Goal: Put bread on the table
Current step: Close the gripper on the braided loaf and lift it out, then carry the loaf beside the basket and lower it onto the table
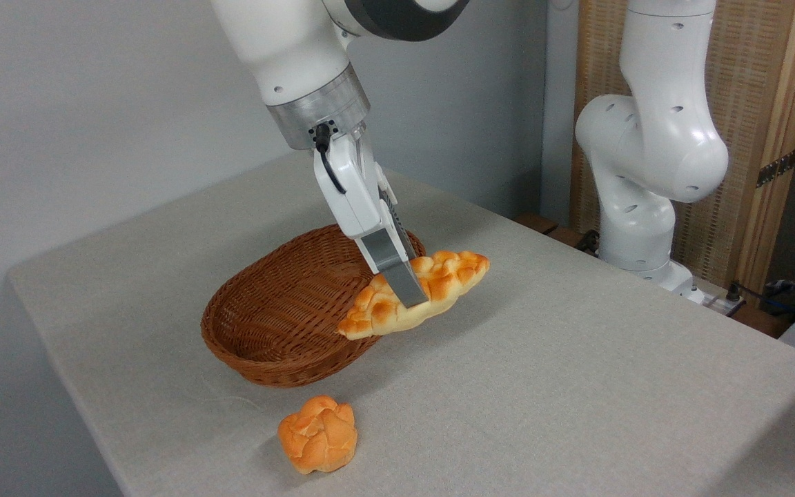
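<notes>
The bread [449, 276], a long braided loaf of pale cream with golden-brown patches, hangs in the air over the right rim of the wicker basket, its left tip lower than its right. My gripper [417, 298] comes down from the upper left and is opening around the bread near its middle; one grey finger [397, 273] lies across the loaf's near side, the other is hidden behind it. The table [577, 373], covered in light grey-beige cloth, lies below, and the loaf casts a shadow on it to the right of the basket.
A brown oval wicker basket [266, 317] stands on the table, with nothing showing inside it. A small round orange knotted roll [318, 435] lies near the front edge. The arm's white base [646, 172] stands at the table's back right.
</notes>
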